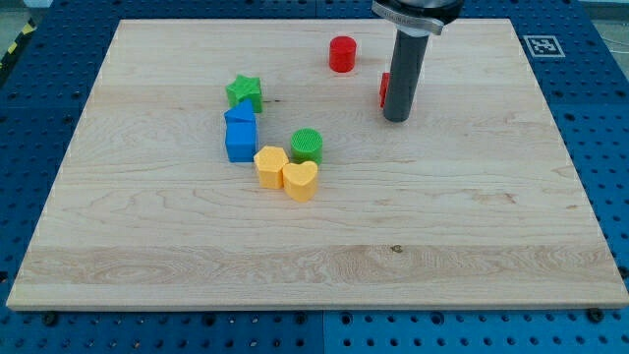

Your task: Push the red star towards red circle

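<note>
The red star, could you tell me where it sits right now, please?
The red star is near the view's top, right of centre, mostly hidden behind my tip. The red circle lies up and to its left.

You see a pale, smooth wooden board (472, 226) with visible grain, matt plastic-looking blocks such as the red circle (342, 54), and my tip (396, 119) ending a dark, dull rod.

A pale rectangular wooden board (324, 256) lies on a blue perforated metal table (600, 118), a black-and-white square marker (540, 45) beside its corner.
</note>
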You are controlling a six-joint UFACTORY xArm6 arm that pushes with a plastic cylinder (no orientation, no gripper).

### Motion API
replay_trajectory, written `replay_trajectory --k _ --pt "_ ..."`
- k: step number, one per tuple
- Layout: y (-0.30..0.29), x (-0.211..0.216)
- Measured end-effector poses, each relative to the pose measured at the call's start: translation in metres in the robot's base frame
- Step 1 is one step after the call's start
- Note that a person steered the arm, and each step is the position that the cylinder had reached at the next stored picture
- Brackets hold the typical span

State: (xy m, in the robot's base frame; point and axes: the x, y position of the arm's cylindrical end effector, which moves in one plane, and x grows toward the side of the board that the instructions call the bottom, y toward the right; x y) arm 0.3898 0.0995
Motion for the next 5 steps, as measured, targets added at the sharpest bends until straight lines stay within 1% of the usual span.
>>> replay_trajectory --k 3,4,5 --pt "0.001 0.004" --pt "0.001 -0.026" --pt "-0.008 -0.043"
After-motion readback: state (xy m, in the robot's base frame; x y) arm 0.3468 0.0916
